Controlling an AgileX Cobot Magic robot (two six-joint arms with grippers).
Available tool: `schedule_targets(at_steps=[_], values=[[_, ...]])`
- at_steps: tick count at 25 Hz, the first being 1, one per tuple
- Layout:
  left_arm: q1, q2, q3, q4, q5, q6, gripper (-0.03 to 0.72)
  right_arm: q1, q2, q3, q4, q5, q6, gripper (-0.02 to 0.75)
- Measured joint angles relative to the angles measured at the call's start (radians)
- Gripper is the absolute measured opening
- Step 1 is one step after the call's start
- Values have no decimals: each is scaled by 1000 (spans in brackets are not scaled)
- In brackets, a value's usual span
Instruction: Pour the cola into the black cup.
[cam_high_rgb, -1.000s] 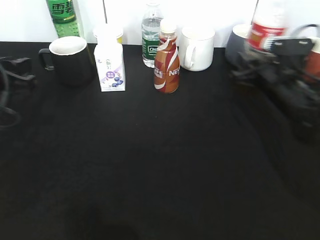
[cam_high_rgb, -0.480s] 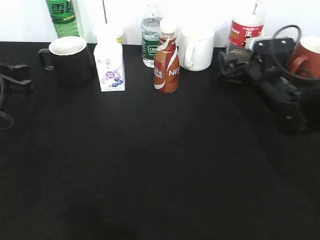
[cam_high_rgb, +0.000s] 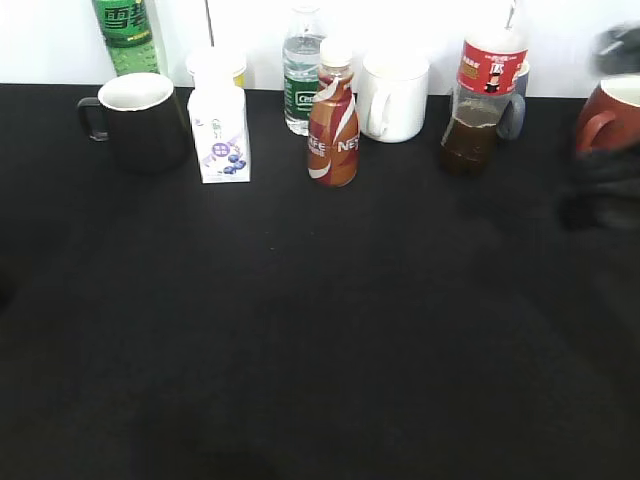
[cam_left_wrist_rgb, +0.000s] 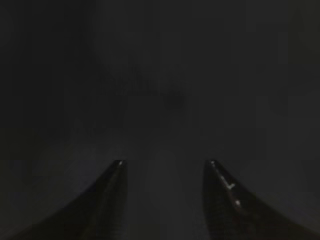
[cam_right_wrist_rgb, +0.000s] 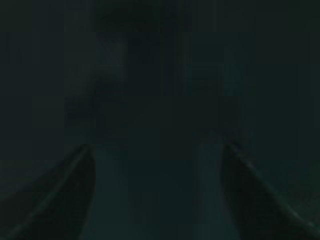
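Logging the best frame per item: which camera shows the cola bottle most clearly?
The exterior view. The cola bottle stands upright at the back right of the table, red label and dark liquid plainly visible, with nothing gripping it. Both wrist views are nearly black, showing only open tool fingers and no bottle.

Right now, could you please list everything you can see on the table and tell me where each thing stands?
cola bottle: one, dark liquid, red label, back right, upright.
black cup: one, white inside, back left.
green bottle: one, far back left.
white carton: one, purple print, right of the black cup.
water bottle: one, clear, back centre.
coffee bottle: one, brown-orange, before the water bottle.
white mug: one, back centre-right.
grey mug: one, behind the cola bottle.
red mug: one, right edge.
left gripper: open, empty.
right gripper: open, empty.
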Motion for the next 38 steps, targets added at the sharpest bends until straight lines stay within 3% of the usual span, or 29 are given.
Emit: schedule_targets(at_steps=[2,4,8,13,26,28,32,38], values=[[0,-70,-3,3,156,-1,410,2,-124,-1,25,97,-33,587],[0,-239,-3,3,197,-1,429,2,-370,-2,33,204,-39,586],[0,-716,16,23,209,-2,433,2,-724,66,36,246,-39,586],[0,-1128,241,76,198,-2,433,2,-1110,377,-14,259,-39,585],[0,-1158,289,76,120,-2,433,1,-1128,405,-25,273,-39,585],[38,-1172,289,76,109,-2,433,-64,-1136,405,-25,273,-39,585],[174,-1246,289,76,98,-2,433,-306,-1174,405,-25,272,-39,585],[196,-1290,289,76,95,-2,416,-328,-1308,405,-26,274,-39,585]])
